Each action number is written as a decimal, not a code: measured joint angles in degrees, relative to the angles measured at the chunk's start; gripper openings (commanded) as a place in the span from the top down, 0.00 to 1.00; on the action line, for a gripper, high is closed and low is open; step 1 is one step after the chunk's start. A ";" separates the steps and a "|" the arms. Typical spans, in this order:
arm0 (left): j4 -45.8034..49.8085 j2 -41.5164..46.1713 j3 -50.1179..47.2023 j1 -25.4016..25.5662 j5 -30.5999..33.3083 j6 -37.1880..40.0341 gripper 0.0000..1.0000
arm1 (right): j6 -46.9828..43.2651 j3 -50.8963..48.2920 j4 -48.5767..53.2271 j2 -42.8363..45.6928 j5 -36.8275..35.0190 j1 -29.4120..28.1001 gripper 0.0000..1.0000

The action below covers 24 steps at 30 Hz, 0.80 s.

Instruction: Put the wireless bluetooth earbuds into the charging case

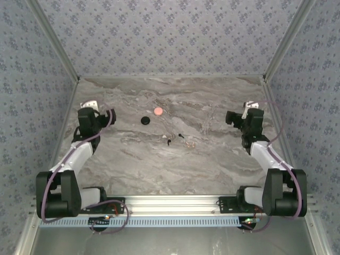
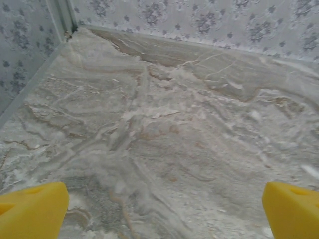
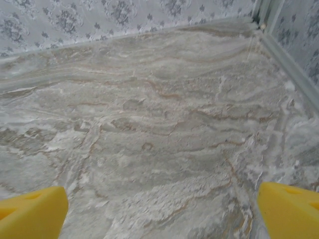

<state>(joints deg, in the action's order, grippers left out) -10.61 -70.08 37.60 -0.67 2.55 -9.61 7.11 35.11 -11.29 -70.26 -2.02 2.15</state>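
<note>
Top external shows the earbuds untouched on the desk. Left hand and right hand gape open; reaching for one seems next

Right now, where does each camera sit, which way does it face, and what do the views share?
Top external: above and behind the arm bases, looking down on the marble table; left arm, right arm, earbuds mid-table.
Left wrist: faces the table's far-left corner; open left gripper, yellow fingertips.
Right wrist: faces the far-right corner; open right gripper.
Shared: the marble table, patterned walls.
</note>
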 measured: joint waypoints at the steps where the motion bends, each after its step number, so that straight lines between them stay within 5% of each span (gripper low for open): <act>1: 2.99 -0.09 1.90 0.28 -0.61 -0.74 0.01 | 0.57 1.36 3.17 0.15 0.42 -0.20 0.00; 11: 27.80 -11.91 21.79 7.96 -3.58 -5.05 0.01 | 6.19 9.09 24.41 -0.31 3.41 -3.26 0.00; 24: 43.41 -37.38 49.35 22.36 -1.20 -2.69 0.11 | 9.51 11.34 35.45 -0.72 5.95 -6.49 0.00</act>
<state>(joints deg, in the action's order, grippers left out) 32.80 -107.46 86.96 21.69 1.34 -12.29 16.62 46.46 24.16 -70.98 3.92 -4.34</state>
